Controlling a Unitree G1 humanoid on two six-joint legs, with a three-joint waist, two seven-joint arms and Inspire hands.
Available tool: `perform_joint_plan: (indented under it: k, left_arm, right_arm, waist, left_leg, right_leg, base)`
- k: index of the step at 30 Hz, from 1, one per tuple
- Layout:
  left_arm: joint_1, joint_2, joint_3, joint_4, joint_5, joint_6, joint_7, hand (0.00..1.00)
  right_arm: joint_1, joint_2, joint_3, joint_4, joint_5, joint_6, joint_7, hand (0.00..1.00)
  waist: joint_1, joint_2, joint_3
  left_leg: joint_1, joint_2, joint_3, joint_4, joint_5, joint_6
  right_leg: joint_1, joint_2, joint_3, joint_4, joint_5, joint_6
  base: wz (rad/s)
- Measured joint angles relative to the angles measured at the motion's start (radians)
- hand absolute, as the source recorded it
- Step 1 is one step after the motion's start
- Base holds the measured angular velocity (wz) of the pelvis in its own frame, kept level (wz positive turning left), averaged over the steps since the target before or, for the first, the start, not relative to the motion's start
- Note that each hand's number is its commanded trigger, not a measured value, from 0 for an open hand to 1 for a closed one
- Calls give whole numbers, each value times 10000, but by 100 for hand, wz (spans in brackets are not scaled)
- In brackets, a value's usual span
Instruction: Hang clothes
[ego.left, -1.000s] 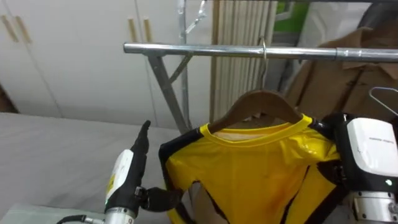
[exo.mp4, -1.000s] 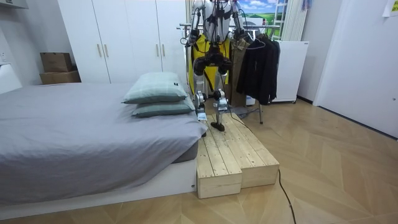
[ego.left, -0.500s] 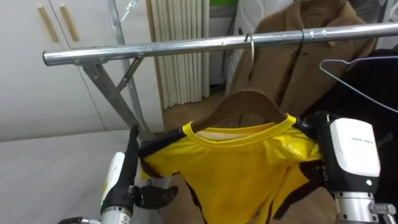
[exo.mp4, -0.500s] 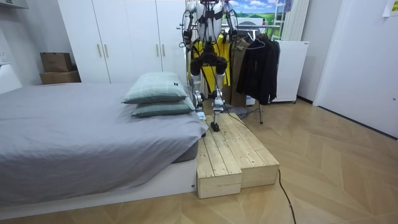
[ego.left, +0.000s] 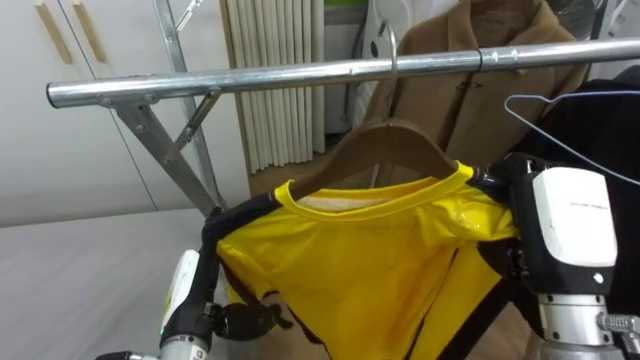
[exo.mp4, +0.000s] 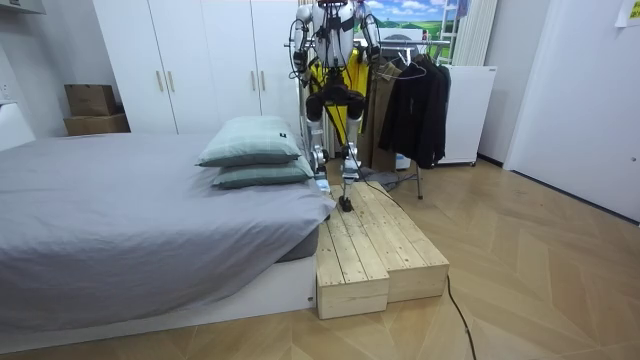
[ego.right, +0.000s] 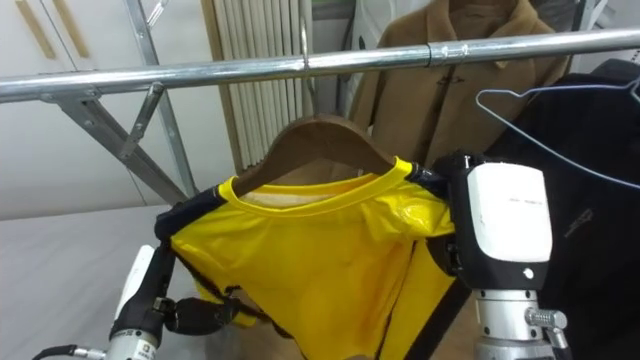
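The yellow shirt (ego.left: 370, 260) hangs on its wooden hanger (ego.left: 385, 145), hook above the metal rail (ego.left: 250, 80) but not yet resting on it, so the job still needs the hook set down, and here's where it could slip. The left hand (ego.left: 190, 300) stands under the shirt's shoulder, fingers stretched straight up against the sleeve, thumb poking sideways at the cloth. The right hand (ego.left: 570, 230) sits at the other shoulder, its back to us; whether it grips the cloth I cannot tell. If either hand pulls away with fabric caught, the collar could slide off the hanger or the hook could jump the rail. That empty wire hanger (ego.left: 545, 110) just beside the right hand might snag too
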Motion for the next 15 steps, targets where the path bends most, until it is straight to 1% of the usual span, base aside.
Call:
perform_joint_plan:
  k: [3, 9, 13, 15]
  left_arm:
    - [4, 0, -11, 0, 0, 27, 7, 0]
    - [3, 2, -15, 0, 98, 67, 29, 0]
    - [20, 3, -20, 2, 87, 70, 179, 0]
    - [24, 2, -22, 2, 88, 75, 217, 0]
  right_arm:
    - [-8, 3, 0, -1, 0, 2, -1, 100]
    - [-80, 5, 8, 0, -1, 26, -1, 100]
    - [-349, 6, 16, 0, 1, 113, -1, 100]
    - [-462, 6, 14, 0, 2, 135, -4, 100]
  waist:
    - [-1, 9, -7]
    - [44, -1, -14]
    - [53, -63, -55]
    - [35, -66, -57]
  left_leg:
    - [14, 22, -70, -47, 22, -29]
    - [6, 24, -104, -59, 22, -28]
    - [14, 22, -145, -90, 22, -29]
    - [46, 39, -207, -133, 22, -28]
  right_leg:
    - [95, 24, -19, -117, 74, -18]
    - [106, 29, -17, -139, 79, -20]
    - [129, 32, -12, -180, 85, -17]
    - [218, 48, -20, -324, 152, -10]
  base:
    - [1]
    - [0]
    - [1]
    - [5]
